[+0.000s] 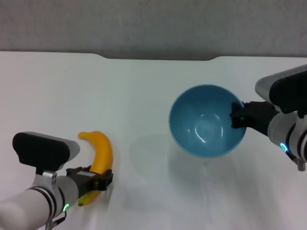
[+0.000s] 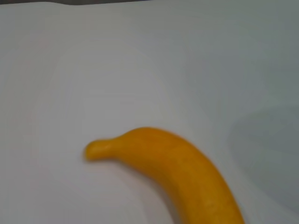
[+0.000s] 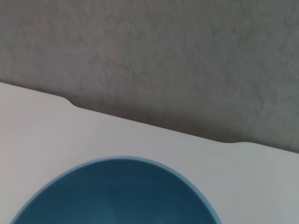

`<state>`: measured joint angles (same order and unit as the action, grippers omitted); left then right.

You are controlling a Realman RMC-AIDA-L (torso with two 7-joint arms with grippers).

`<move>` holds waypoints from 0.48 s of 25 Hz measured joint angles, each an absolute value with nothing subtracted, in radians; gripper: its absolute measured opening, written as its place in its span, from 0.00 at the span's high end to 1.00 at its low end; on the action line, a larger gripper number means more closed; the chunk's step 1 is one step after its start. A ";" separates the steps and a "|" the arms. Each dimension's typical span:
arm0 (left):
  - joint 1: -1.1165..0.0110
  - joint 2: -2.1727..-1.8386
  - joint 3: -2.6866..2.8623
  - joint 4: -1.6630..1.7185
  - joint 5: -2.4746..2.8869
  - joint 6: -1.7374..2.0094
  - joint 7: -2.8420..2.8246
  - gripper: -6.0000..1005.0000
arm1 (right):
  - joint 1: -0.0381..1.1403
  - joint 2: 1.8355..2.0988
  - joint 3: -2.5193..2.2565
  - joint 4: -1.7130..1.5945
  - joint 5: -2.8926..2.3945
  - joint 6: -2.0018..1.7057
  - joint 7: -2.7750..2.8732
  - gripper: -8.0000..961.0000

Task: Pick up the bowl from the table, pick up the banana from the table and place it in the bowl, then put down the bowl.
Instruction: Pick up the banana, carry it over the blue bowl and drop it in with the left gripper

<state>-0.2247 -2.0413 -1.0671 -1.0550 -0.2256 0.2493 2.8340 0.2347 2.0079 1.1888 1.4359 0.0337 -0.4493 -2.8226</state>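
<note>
The light-blue bowl [image 1: 206,120] hangs tilted above the white table [image 1: 144,86], its shadow below it. My right gripper [image 1: 238,116] is shut on its right rim. In the right wrist view only the bowl's far rim and inside [image 3: 117,193] show. The yellow-orange banana [image 1: 101,153] lies on the table at the front left. My left gripper [image 1: 93,181] sits over its lower part, and the banana's end shows below the gripper. The left wrist view shows the banana [image 2: 182,175] close up with its stem tip on the table.
The table's notched far edge [image 1: 158,58] meets a grey wall [image 1: 153,24]. Bare white tabletop lies between the banana and the bowl.
</note>
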 joint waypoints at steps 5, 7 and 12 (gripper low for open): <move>-0.212 -2.040 -1.077 -1.086 -0.227 0.246 2.834 0.42 | 0.235 2.008 1.187 1.431 0.034 -0.448 -2.822 0.96; -0.200 -2.037 -1.088 -1.118 -0.227 0.251 2.834 0.45 | 0.235 2.008 1.184 1.426 0.036 -0.447 -2.821 0.96; -0.075 -2.033 -1.134 -1.336 -0.197 0.249 2.840 0.50 | 0.237 2.008 1.160 1.380 0.068 -0.431 -2.816 0.96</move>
